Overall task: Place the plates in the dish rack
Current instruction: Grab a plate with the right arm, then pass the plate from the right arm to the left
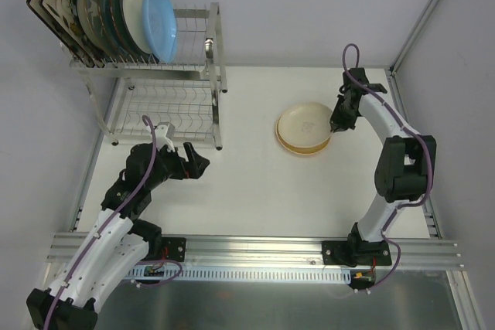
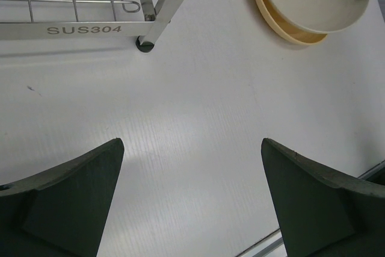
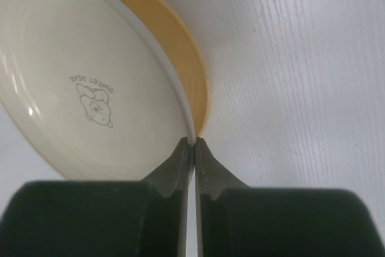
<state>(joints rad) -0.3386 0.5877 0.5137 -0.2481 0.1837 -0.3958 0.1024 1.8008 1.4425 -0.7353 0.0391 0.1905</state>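
Right gripper (image 3: pixel 193 144) pinches the face-up cream plate's (image 3: pixel 78 58) rim, holding it up off the table; left gripper (image 2: pixel 191 145) gapes empty.

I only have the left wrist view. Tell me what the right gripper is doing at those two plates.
Observer: The right gripper is shut on the rim of the cream plate, the upper of the two.
Operator: Report what is already loaded.
Observer: A row of upright plates stands in the upper tier of the rack.
Operator: Name the last one in that row.
Observer: A light blue plate, at the row's right end.
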